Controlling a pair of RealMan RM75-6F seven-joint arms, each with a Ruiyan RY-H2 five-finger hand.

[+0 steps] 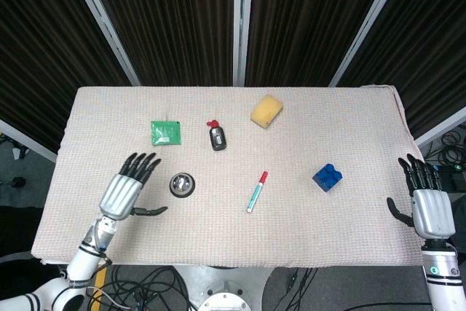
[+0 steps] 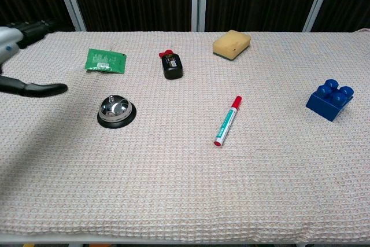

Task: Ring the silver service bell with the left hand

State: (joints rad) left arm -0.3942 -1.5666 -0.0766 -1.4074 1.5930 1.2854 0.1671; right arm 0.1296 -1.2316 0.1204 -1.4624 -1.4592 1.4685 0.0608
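The silver service bell on its black base sits on the left half of the cloth, also seen in the chest view as the bell. My left hand hovers over the cloth just left of the bell, fingers spread and empty, thumb pointing toward it. In the chest view the left hand enters at the left edge, its thumb reaching toward the bell. My right hand stays spread and empty at the table's right edge.
A green packet, a small black bottle with red cap and a yellow sponge lie behind the bell. A red-capped marker lies right of it, a blue brick further right.
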